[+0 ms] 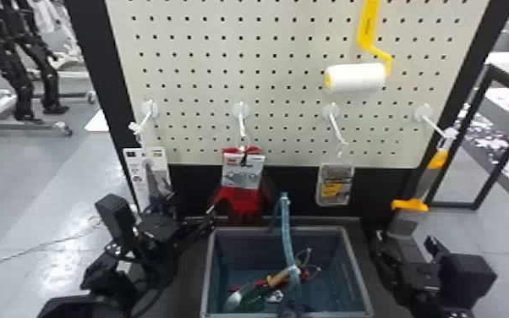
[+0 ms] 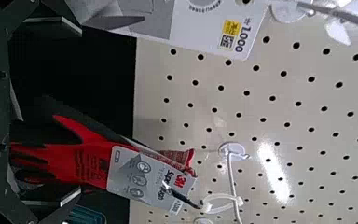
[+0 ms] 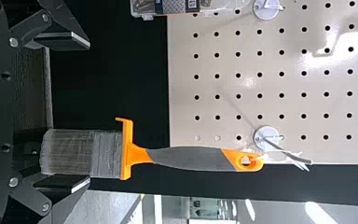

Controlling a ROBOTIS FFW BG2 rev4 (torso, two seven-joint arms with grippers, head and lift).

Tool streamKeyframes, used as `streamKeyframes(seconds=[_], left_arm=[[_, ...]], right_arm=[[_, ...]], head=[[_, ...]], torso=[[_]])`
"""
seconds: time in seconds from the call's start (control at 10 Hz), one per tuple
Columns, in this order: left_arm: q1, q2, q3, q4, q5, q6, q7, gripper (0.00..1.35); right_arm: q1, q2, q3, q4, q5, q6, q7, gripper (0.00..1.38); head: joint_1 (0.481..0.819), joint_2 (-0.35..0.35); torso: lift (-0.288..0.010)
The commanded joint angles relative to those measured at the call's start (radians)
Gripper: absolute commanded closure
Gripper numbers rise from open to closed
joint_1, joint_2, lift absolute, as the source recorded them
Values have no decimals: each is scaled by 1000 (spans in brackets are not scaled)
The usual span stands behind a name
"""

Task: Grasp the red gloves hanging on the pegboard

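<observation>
Target is the red gloves [image 1: 241, 199]: a carded pair on the second hook [image 1: 241, 122] from the robot's left on the pegboard [image 1: 224, 63]. The fabric dangles below the board's lower edge against the black panel, just above the grey bin [image 1: 209, 262]. Expect them light, soft and floppy. The dark coated parts should give decent friction. The paper header card [image 2: 151, 179] looks slick and will likely bend or tear, so don't take it there. Grab the red fabric body below the card, across both layers. They'll probably swing on the hook if you nudge them, so close square on them. Left gripper [image 2: 80, 114] has its jaws wide open and holds nothing. In the left wrist view the gloves' lower end lies between the two fingers [image 2: 37, 21], off-centre and nearer one finger, with no contact I can see. In the head view that gripper sits on the gloves' left side, its tip just beside the red fabric. Depth is hard to read, so you can't count on the gloves being fully inside the jaws. I'd centre first, then pinch. Right gripper [image 3: 74, 114] is also open and empty, parked low on the right, with the orange-handled paint brush [image 3: 177, 158] hanging in front of it.
</observation>
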Motion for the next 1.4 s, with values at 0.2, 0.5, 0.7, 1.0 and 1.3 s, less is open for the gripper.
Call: streamKeyframes(seconds=[0.2,0.5,0.7,1.0,1.3], left_arm=[[-111,10,36,75,-54,75,-140,124],[-218,58,48,140,-67,172,-321,124],[-264,65,47,163,-75,210,-377,124],[-344,81,-27,233,-44,242,-442,128],[-402,87,-123,288,-6,261,-482,128]], right_arm=[[-3,3,1,0,3,-2,0,271],[-9,7,9,5,8,-2,0,271],[-16,5,12,9,9,-2,11,271],[-23,7,20,17,9,-2,14,271],[-34,7,29,25,9,-2,15,271]], head=[[549,0],[549,0],[549,0],[549,0],[549,0]], torso=[[-100],[-100],[-100],[-100],[-100]])
